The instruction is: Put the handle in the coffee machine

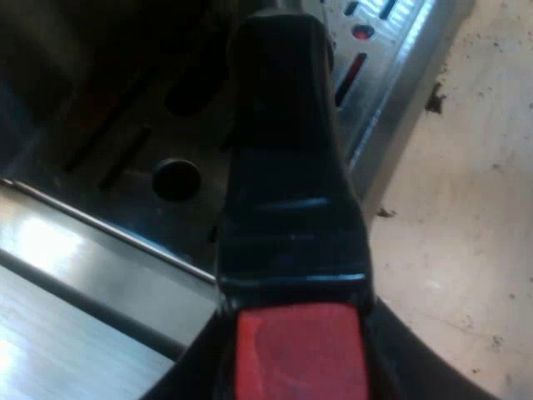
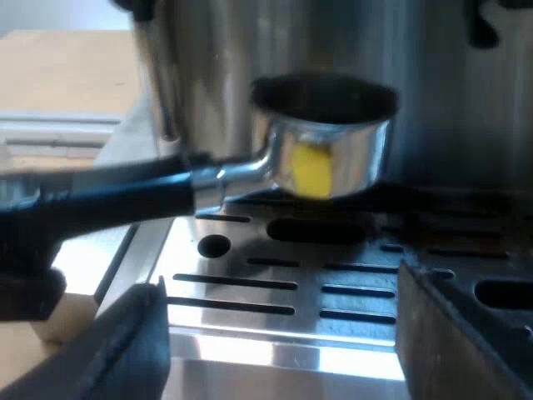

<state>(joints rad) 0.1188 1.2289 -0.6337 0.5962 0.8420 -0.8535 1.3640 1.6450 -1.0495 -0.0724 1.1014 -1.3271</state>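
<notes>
Our left hand (image 1: 296, 360) is clamped narrow on the red end (image 1: 300, 342) of the holder (image 1: 283, 167), with the dark handle reaching out over the espresso machine's (image 2: 250, 50) drip tray (image 2: 275, 321). The holder's metal cup (image 2: 333, 158) hangs at the machine's front, above the slotted tray and clear of it, its open rim showing. Our right hand (image 2: 281, 283) is spread wide and empty, low before the tray. Beside the machine, the tabletop (image 1: 466, 208) carries dark specks.
</notes>
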